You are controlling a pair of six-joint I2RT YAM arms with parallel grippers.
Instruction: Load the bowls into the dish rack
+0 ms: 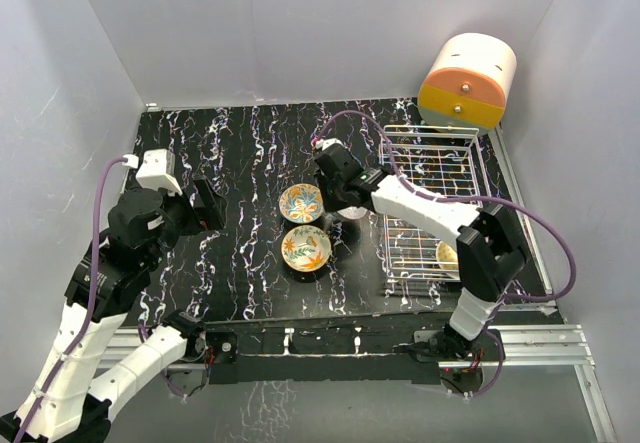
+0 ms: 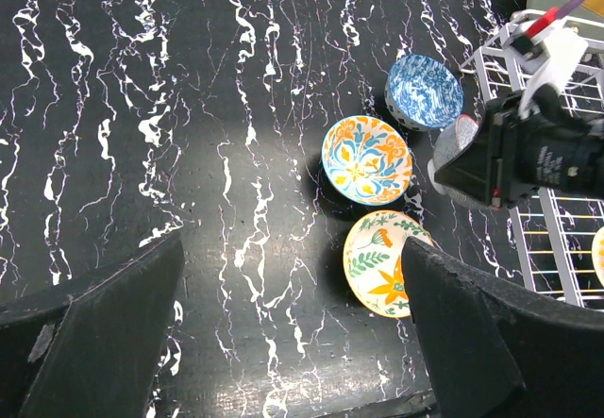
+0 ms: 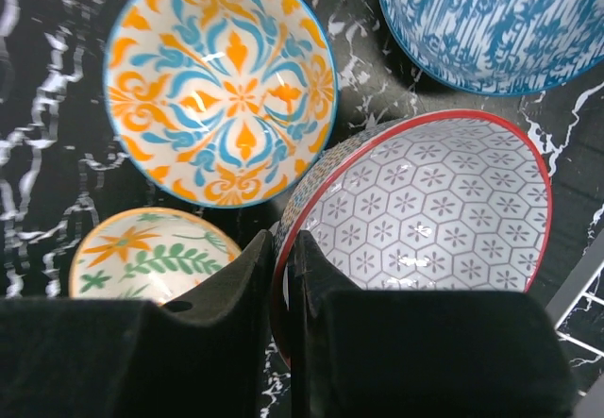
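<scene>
My right gripper (image 3: 283, 243) is shut on the rim of a red-rimmed bowl (image 3: 434, 210) with a grey hexagon pattern inside, one finger inside and one outside. Next to it on the black table stand an orange-and-blue bowl (image 3: 222, 88), a blue bowl (image 3: 491, 22) and an orange-floral bowl (image 3: 151, 253). In the top view the right gripper (image 1: 338, 203) is just left of the white wire dish rack (image 1: 430, 163). A yellowish bowl (image 1: 447, 255) lies in the rack's near end. My left gripper (image 2: 293, 248) is open and empty, above the table left of the bowls.
An orange-and-cream cylindrical box (image 1: 467, 81) stands behind the rack at the back right. White walls close in the table on three sides. The right arm (image 1: 430, 208) stretches across the rack's left edge.
</scene>
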